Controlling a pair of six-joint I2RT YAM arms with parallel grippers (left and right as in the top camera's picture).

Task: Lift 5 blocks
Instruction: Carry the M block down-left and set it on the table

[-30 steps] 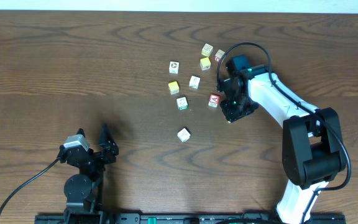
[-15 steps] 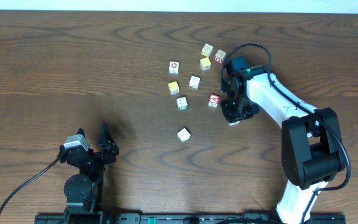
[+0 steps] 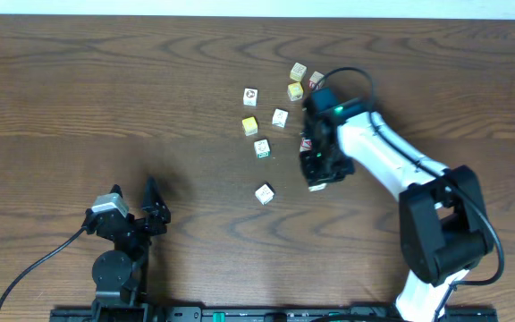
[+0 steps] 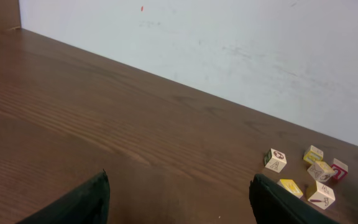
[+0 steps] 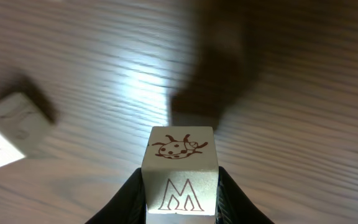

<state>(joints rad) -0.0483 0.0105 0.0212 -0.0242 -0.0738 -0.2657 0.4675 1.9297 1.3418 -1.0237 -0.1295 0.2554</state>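
My right gripper is shut on a cream block with a ladybug drawing on top and an M on its side, held above the wood with its shadow below. From overhead, this gripper hangs just right of the red-faced block, which the arm partly hides. More blocks lie on the table: a green-trimmed one, a white one and others further back. My left gripper stands open and empty at the near left, far from them.
Two yellow-topped cubes sit among the blocks. In the right wrist view another pale block lies at the left, blurred. A white wall runs along the table's far edge.
The right gripper has closed further on the ladybug block and carried it left and toward the front, beside the red-faced block. The left arm has not moved.
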